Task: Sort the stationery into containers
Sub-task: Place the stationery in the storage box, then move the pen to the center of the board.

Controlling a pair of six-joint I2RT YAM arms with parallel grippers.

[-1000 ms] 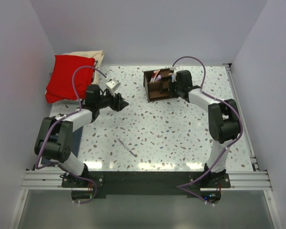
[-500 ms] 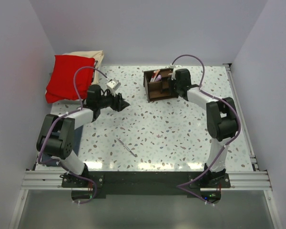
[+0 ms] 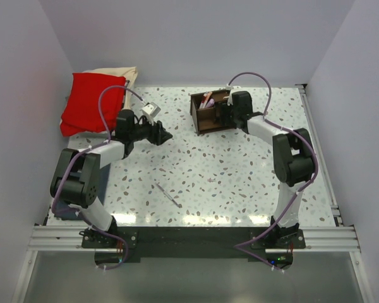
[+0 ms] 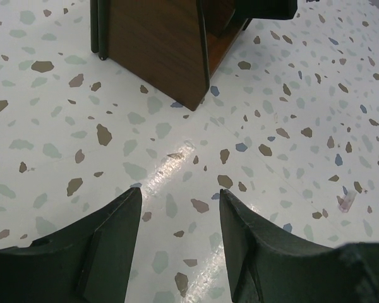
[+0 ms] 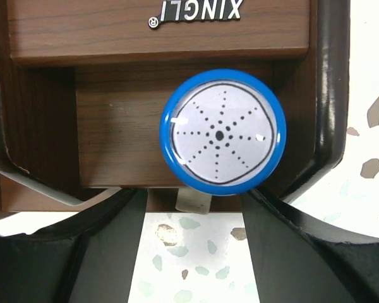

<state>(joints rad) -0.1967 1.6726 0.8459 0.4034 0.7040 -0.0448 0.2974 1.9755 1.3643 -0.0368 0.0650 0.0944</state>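
Right gripper (image 3: 223, 114), jaws spread wide, flanks the dark brown wooden organizer box (image 3: 201, 120). A stubby blue-and-white cylinder (image 5: 222, 132) stands in one compartment, untouched. Left gripper (image 4: 180, 196), jaws parted, hovers over the speckled bench (image 4: 290, 95). A thin silvery-grey pen (image 3: 168, 195) lies well apart.

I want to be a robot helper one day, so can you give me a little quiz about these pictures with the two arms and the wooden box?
1. True or false: the left tool is holding a pen.
2. Where is the blue-and-white cylinder? A) in the left tool B) in the wooden box C) on the bare table
3. What colour is the cloth at the far left corner?

Key: 1 false, it is open and empty. 2 B. 3 red.
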